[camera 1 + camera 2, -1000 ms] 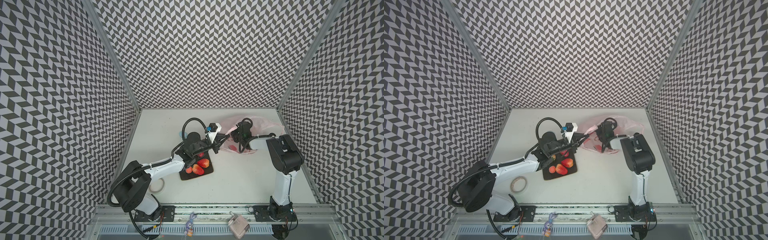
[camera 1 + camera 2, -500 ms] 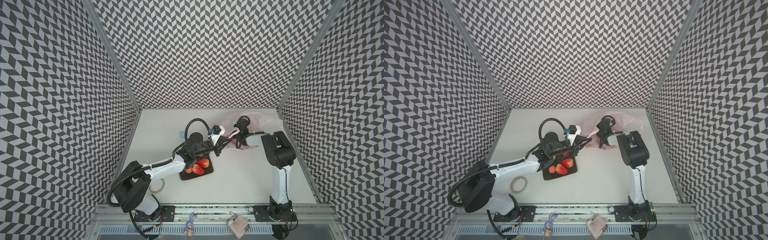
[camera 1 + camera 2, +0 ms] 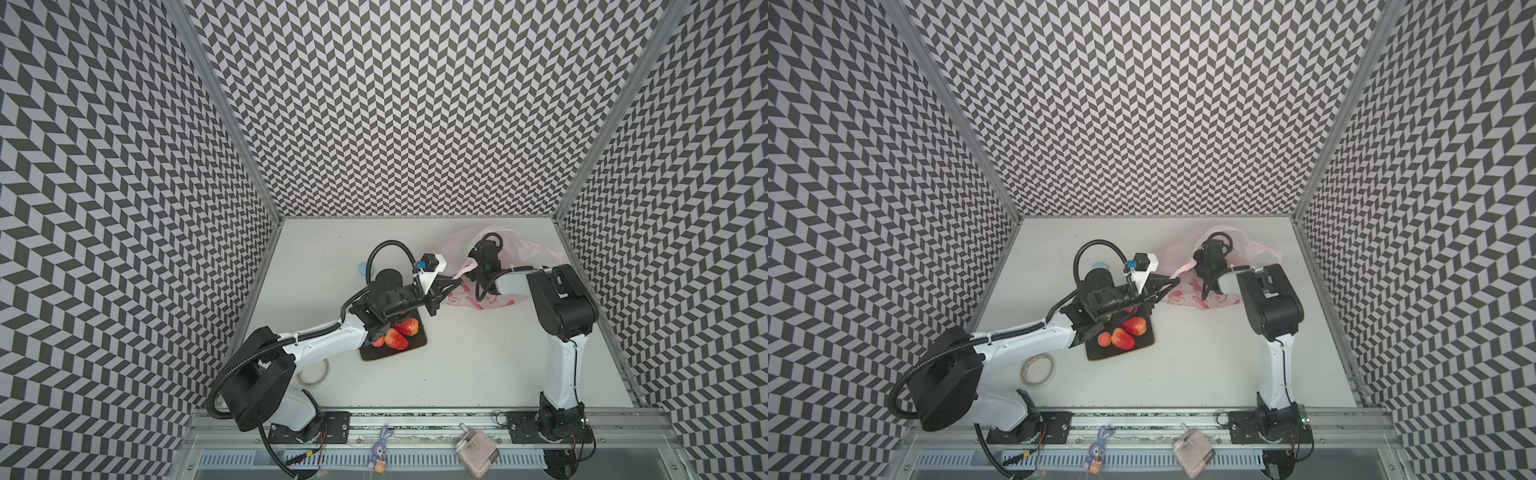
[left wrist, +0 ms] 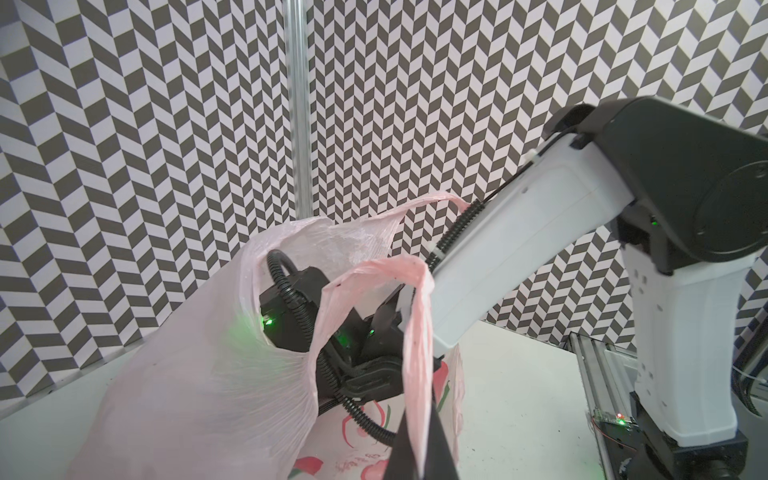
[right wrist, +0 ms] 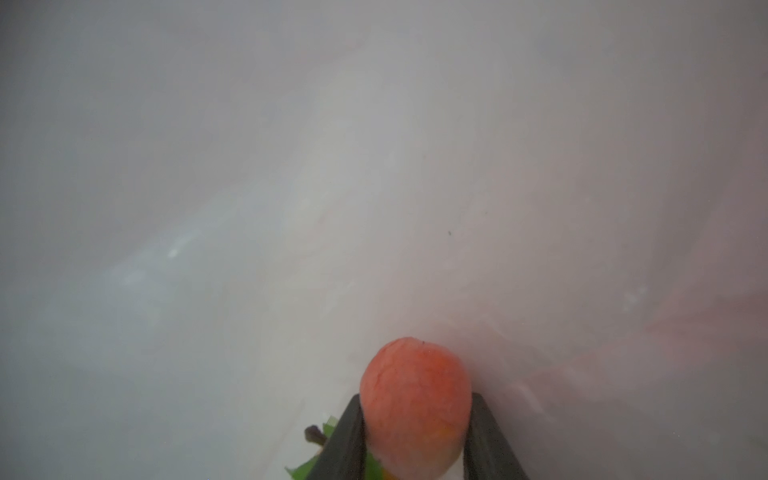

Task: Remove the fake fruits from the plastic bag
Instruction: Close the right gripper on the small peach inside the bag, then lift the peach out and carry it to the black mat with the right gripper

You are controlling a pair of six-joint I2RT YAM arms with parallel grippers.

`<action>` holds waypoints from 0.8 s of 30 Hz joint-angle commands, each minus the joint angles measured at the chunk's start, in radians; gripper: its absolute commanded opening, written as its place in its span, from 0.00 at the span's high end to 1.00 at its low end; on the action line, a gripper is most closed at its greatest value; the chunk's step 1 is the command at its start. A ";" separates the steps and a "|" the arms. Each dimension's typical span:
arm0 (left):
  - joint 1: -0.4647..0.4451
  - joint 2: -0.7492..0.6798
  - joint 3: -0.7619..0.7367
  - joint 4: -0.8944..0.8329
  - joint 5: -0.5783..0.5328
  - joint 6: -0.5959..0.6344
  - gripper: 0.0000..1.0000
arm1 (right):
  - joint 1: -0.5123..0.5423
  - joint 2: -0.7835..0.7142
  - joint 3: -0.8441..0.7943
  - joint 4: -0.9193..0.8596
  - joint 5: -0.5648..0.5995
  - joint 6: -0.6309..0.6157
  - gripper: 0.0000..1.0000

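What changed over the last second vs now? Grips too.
Right arm's elbow swung in toward the plastic bag; the right gripper, inside it, closed onto an orange-red fruit. Unchanged: left gripper still pinches the bag's handle; strawberries stay on the dark plate.

**Chevron booth, white tabletop**

The space is closed on three sides by walls (image 3: 415, 104) covered in a black-and-white chevron pattern. The corners are framed by bare aluminium posts (image 3: 230, 124). A plain white tabletop (image 3: 457, 374) is seen in both top views, marked with a few dark specks. Its front edge is bounded by a metal rail (image 3: 436, 424), with a slotted strip (image 3: 415, 459) below. Lighting is even and soft-shadowed, probably from overhead.
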 commanded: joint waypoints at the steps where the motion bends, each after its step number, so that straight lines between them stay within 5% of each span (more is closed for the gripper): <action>1: -0.007 -0.006 -0.009 0.026 -0.047 -0.017 1.00 | -0.006 -0.104 -0.051 0.061 -0.041 -0.050 0.68; 11: -0.005 0.026 0.013 0.026 -0.132 -0.017 1.00 | -0.023 -0.305 -0.238 0.078 -0.153 -0.107 0.70; 24: 0.066 0.151 0.138 0.053 -0.170 -0.057 1.00 | -0.027 -0.591 -0.374 -0.101 -0.248 -0.332 0.70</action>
